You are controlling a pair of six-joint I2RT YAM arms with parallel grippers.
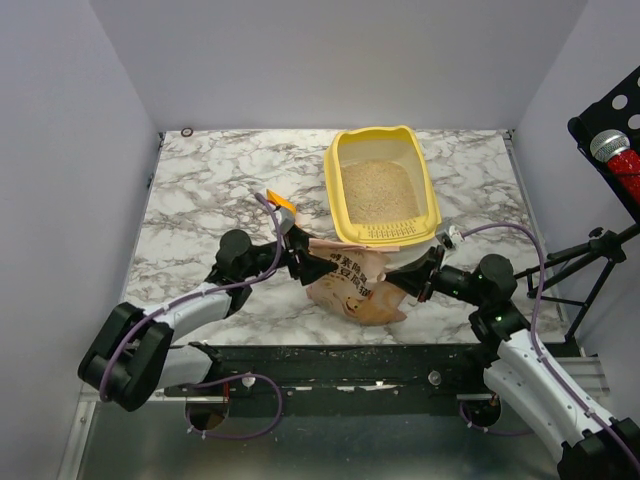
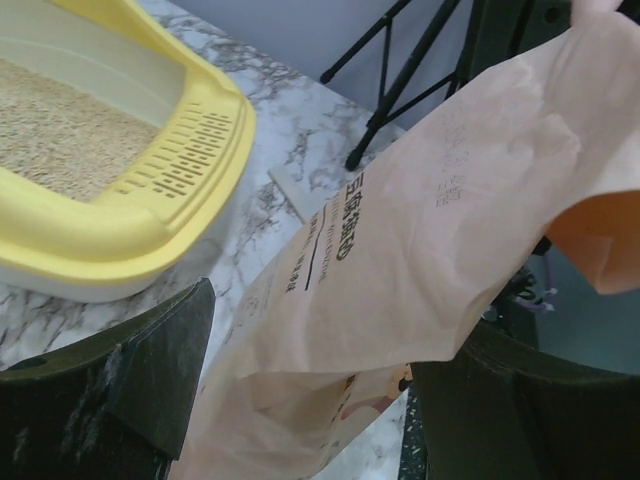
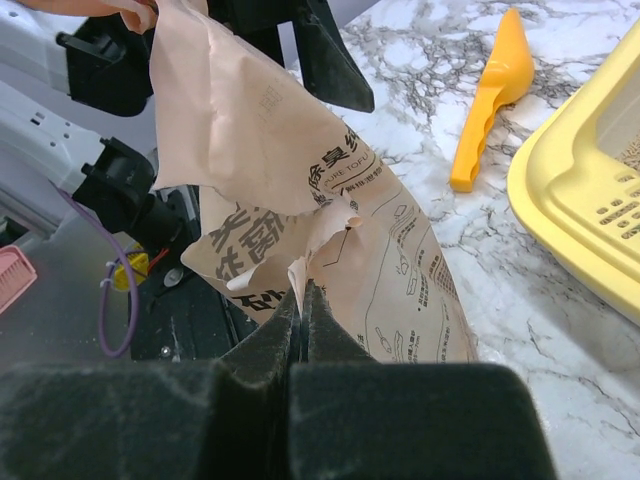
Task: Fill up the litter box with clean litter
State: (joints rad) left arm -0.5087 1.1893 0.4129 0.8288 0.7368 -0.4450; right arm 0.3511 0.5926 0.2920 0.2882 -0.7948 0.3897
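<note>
A white bench [image 1: 200,200] veined in grey marble fills the middle of the top view. The yellow litter box [image 1: 385,232] stands on it right of centre, toward the far edge. A small orange scoop [image 1: 281,202] lies just left of the box. The pinkish-tan bag [image 1: 350,285] rests its lower end near the front edge. A small dark ring [image 1: 187,132] sits at the upper-left corner.

Smooth, faintly glossy yellow plastic litter box [image 1: 385,233]; grainy, matt beige clean litter [image 1: 378,190] inside; at its seven o'clock, a creased, matt paper bag [image 1: 350,288].
</note>
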